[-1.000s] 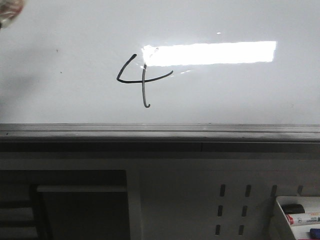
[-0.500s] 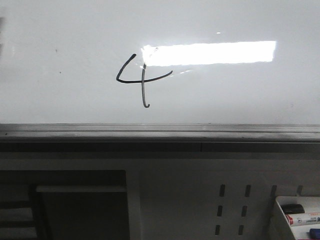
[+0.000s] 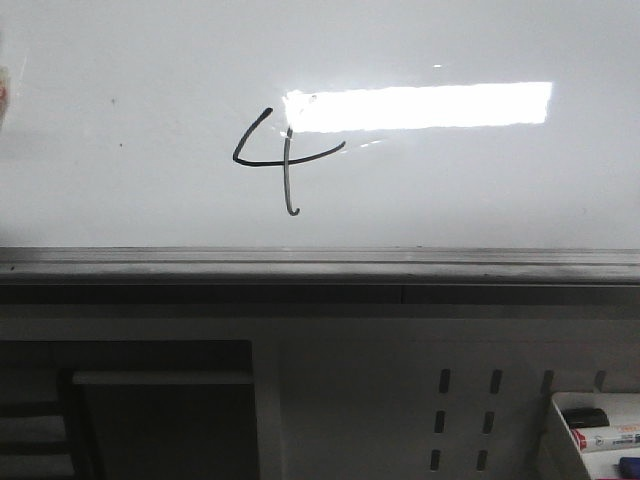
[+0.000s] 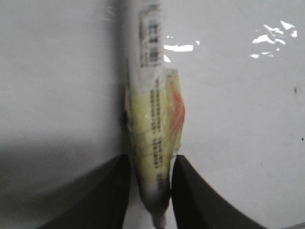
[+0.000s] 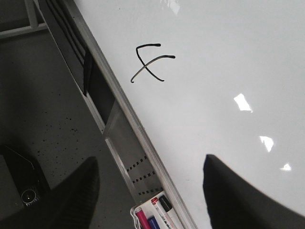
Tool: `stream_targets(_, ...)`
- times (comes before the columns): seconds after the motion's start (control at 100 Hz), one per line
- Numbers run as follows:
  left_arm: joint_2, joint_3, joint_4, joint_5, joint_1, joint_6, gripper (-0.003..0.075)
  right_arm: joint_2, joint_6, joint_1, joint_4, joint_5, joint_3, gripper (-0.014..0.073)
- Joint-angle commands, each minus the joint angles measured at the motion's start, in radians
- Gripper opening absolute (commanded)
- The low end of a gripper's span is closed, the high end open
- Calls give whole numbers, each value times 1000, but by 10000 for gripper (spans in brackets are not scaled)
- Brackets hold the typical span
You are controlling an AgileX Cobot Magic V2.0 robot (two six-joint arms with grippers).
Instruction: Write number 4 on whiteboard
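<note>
The whiteboard (image 3: pixel 480 190) fills the upper front view, and the number 4 (image 3: pixel 286 160) is drawn on it in thin black line, left of a bright light reflection. The number 4 (image 5: pixel 150 64) also shows in the right wrist view. My left gripper (image 4: pixel 151 160) is partly open around a white marker (image 4: pixel 152 119) wrapped in yellowish tape, held over the white board surface (image 4: pixel 238 119). In the front view only a faint blur (image 3: pixel 3 95) at the left edge shows of it. My right gripper (image 5: pixel 151 161) is open and holds nothing, well back from the board.
A dark grey frame edge (image 3: pixel 320 262) runs below the board. Under it is a grey perforated panel (image 3: pixel 400 400). A white tray (image 3: pixel 555 430) at the lower right holds several markers (image 5: pixel 157 214). A speckled grey floor (image 5: pixel 43 119) lies beside the board.
The blurred left gripper with the marker has slipped from the top left corner of the front view down the left edge, almost out of sight. The 4 is unchanged.
</note>
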Motion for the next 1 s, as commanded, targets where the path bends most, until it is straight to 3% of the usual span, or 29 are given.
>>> stream_targets(0.0,-15,-33,-5,-48,5,-7,319,-7,5,-1,0,-49,-29,416)
stream_targets(0.14,-19,-43,57,-27,8,-5,380,-7,46,-1,0,-49,-29,416)
stream_targets(0.26,-52,-98,143,103,28,-5,379,-7,264,-1,-74,-37,-29,416)
stream_targets(0.38,-112,-185,225,302,64,-8,379,-10,502,-1,-290,40,-29,416)
stream_targets(0.46,-168,-229,269,414,87,-25,375,-22,589,-1,-360,48,8,414)
stream_targets(0.54,-232,-233,318,469,108,-70,374,-59,655,-1,-362,-36,88,414)
stream_targets(0.67,-362,-181,327,428,123,-108,372,-146,776,-1,-364,-239,280,414)
stream_targets(0.75,-444,-113,318,333,123,-111,354,-220,827,-1,-384,-361,390,393)
stream_targets(0.87,-549,9,245,192,121,-111,300,-329,832,-1,-440,-496,523,270)
stream_targets(0.99,-613,116,189,80,121,-111,216,-424,832,-1,-463,-563,605,71)
